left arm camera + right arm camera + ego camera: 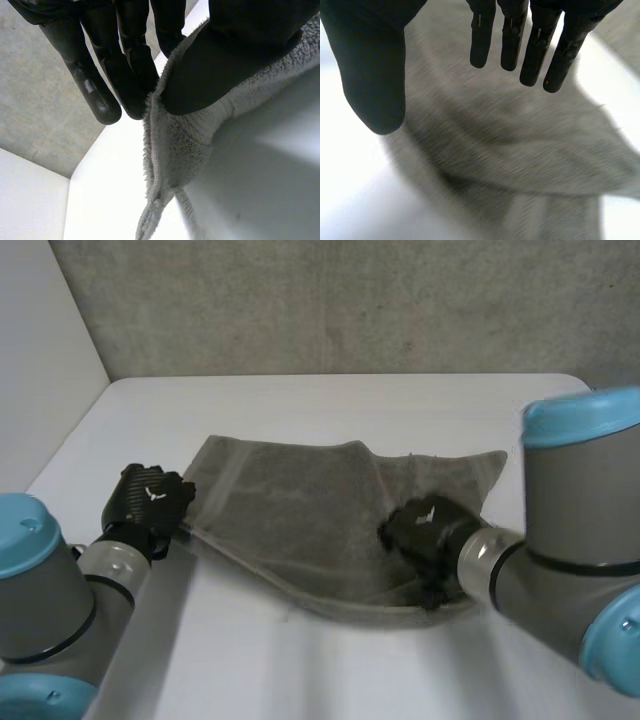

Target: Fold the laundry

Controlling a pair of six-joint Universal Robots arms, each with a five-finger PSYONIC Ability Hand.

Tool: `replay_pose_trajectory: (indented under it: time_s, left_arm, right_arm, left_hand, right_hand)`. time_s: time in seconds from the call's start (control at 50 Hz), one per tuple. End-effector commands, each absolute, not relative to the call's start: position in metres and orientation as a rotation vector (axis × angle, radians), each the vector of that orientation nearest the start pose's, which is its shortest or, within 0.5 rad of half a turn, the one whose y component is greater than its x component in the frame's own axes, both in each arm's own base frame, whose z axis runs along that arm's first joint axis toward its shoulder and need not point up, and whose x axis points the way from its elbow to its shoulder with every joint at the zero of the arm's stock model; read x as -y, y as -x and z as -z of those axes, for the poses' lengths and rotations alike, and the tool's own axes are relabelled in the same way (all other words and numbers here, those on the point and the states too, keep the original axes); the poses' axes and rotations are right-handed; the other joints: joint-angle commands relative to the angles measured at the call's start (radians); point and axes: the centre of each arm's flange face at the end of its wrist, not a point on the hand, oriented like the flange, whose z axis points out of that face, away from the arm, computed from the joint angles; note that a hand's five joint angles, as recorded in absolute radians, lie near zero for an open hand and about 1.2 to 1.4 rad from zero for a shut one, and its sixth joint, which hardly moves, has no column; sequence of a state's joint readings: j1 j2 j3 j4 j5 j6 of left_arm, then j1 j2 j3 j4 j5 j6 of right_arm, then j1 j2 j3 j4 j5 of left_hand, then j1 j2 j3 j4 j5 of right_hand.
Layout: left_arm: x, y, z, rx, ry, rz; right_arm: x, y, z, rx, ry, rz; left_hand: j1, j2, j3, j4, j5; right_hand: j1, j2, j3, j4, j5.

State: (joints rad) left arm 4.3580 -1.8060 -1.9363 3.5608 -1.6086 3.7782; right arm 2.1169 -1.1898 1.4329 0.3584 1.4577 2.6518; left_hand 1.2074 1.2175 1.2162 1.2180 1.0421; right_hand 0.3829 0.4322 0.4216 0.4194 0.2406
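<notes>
— Grey terry cloth: how many pieces?

— One. A single towel (290, 525) lies rumpled on the white table (330, 405), about the middle, between the two arms. Its far edge runs fairly straight, its near edge curves, and a raised fold crosses its right part.

— And how many hands are on it?

— Two black hands, one to each arm. The left hand (150, 498) is at the towel's left edge. In the left wrist view its thumb (225, 55) presses the hem against its fingers (130, 75), so the edge is pinched between them.

— What about the other one?

— The right hand (425, 530) is over the towel's right part, close to the near edge. In the right wrist view its fingers (537, 45) are straight and set well apart from the thumb (370, 70), with nothing held between them. I cannot tell whether they touch the cloth.

— What lies around all this?

— Two arms with grey joints and light-blue caps, the left arm (45, 590) and the right arm (575, 530). One rough grey wall (350, 300) stands behind the table.
</notes>
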Motion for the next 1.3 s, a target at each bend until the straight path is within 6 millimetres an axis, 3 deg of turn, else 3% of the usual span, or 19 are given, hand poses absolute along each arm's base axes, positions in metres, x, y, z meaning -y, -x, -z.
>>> replay_pose_trajectory:
  time_s: [0.02,0.2,0.3,0.4,0.44,0.62,0.88,1.22,1.28,1.3]
  left_arm:
    - [0.233,0.220,-0.183,-1.974,-1.023,1.907]
    - [0.229,0.220,-0.192,-1.944,-1.024,1.949]
    - [0.231,0.221,-0.196,-1.934,-1.016,1.960]
    - [0.237,0.223,-0.203,-1.912,-1.005,1.983]
    - [0.238,0.223,-0.204,-1.911,-1.004,1.985]
    - [0.242,0.227,-0.213,-1.890,-1.000,2.013]
    - [0.243,0.229,-0.216,-1.880,-1.000,2.025]
    - [0.244,0.228,-0.217,-1.879,-0.990,2.028]
    - [0.244,0.228,-0.217,-1.882,-0.992,2.025]
    - [0.244,0.228,-0.217,-1.885,-0.992,2.025]
  right_arm:
    - [0.245,-0.274,-0.233,-2.279,1.262,1.607]
    - [0.256,-0.251,-0.217,-2.408,1.337,1.500]
    - [0.257,-0.233,-0.200,-2.487,1.243,1.440]
    - [0.255,-0.200,-0.195,-2.563,0.977,1.448]
    - [0.252,-0.196,-0.188,-2.557,0.945,1.414]
    - [0.238,-0.187,-0.157,-2.506,0.858,1.312]
    - [0.241,-0.187,-0.140,-2.470,0.855,1.406]
    - [0.249,-0.191,-0.123,-2.471,0.888,1.391]
    - [0.252,-0.191,-0.123,-2.467,0.888,1.404]
    - [0.255,-0.191,-0.125,-2.459,0.878,1.426]
  left_hand:
    - [0.189,0.179,0.180,0.178,0.180]
    - [0.189,0.179,0.180,0.178,0.180]
    - [0.189,0.179,0.180,0.178,0.180]
    - [0.189,0.179,0.180,0.178,0.180]
    - [0.189,0.179,0.180,0.178,0.180]
    - [0.189,0.179,0.180,0.178,0.180]
    - [0.189,0.179,0.180,0.178,0.180]
    - [0.189,0.179,0.180,0.178,0.180]
    - [0.189,0.179,0.180,0.178,0.180]
    - [0.189,0.179,0.180,0.178,0.180]
  right_hand:
    - [0.069,0.020,0.030,0.033,0.037]
    - [0.160,0.111,0.121,0.124,0.128]
    - [0.169,0.120,0.130,0.132,0.137]
    - [0.216,0.166,0.177,0.179,0.184]
    - [0.230,0.181,0.192,0.194,0.198]
    - [0.283,0.234,0.245,0.247,0.251]
    - [0.351,0.301,0.312,0.314,0.319]
    - [0.430,0.381,0.391,0.394,0.398]
    - [0.598,0.548,0.559,0.561,0.565]
    - [0.932,0.882,0.893,0.895,0.900]
